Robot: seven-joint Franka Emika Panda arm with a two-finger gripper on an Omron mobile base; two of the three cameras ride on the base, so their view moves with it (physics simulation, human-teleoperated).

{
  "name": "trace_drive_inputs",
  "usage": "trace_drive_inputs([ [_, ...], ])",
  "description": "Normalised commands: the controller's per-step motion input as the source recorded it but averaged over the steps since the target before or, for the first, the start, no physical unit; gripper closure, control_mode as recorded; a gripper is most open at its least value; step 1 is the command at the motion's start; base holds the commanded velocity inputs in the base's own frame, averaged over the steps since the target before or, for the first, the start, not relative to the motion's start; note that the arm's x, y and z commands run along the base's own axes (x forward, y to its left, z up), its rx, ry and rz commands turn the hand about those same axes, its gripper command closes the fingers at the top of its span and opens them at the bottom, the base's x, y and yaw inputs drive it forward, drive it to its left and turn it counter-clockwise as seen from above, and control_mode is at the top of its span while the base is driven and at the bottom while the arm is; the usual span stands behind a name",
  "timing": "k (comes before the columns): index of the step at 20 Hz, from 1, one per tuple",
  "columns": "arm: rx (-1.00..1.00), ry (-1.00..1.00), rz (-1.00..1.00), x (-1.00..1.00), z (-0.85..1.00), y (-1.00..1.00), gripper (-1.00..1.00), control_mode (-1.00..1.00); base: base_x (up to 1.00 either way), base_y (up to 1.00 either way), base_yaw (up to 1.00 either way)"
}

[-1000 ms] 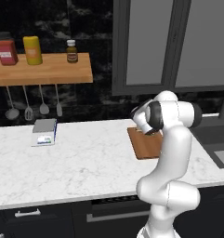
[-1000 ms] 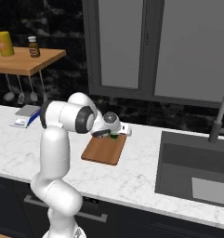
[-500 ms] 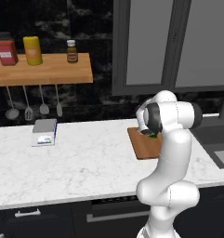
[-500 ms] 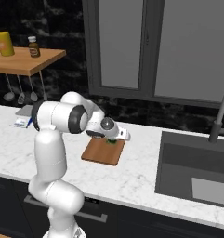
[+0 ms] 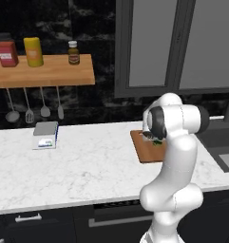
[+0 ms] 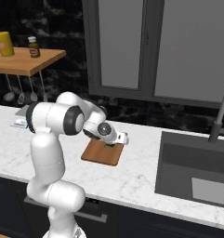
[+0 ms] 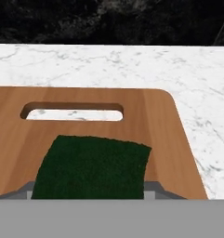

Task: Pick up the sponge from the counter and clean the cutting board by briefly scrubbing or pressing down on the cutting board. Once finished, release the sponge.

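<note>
The reddish-brown cutting board (image 5: pixel 145 153) (image 6: pixel 98 154) (image 7: pixel 174 139) lies on the white marble counter (image 5: pixel 87 166) (image 6: pixel 132 181) (image 7: pixel 201 69), its handle slot at the far end. My gripper (image 5: pixel 154 139) (image 6: pixel 112 143) (image 7: pixel 90 189) hangs low over the board's far half, shut on the sponge (image 5: pixel 157 141) (image 6: pixel 110 146) (image 7: pixel 92 167). In the hand view the sponge's dark green face covers the lower middle, just short of the slot. Whether the sponge touches the wood I cannot tell.
A sink (image 6: pixel 197 172) with a faucet (image 6: pixel 219 118) lies right of the board. A small grey scale (image 5: pixel 44 135) sits on the counter at the left. Above it, a wooden shelf (image 5: pixel 40 73) carries jars, with utensils (image 5: pixel 35 111) hanging below.
The hand has come down and forward with the sponge, closer to the cutting board's surface. The board and the base have stayed put.
</note>
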Motion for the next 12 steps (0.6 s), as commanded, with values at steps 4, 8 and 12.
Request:
trace_drive_inputs([
  [4, 0.0, 0.07, 0.02, -1.0, -0.77, -0.02, 1.0, -1.0, 0.0, 0.0, 0.0],
  [8, 0.0, 0.06, 0.02, -1.0, -0.78, -0.01, 1.0, -1.0, 0.0, 0.0, 0.0],
  [12, 0.0, 0.03, 0.02, -1.0, -0.74, -0.08, 1.0, -1.0, 0.0, 0.0, 0.0],
])
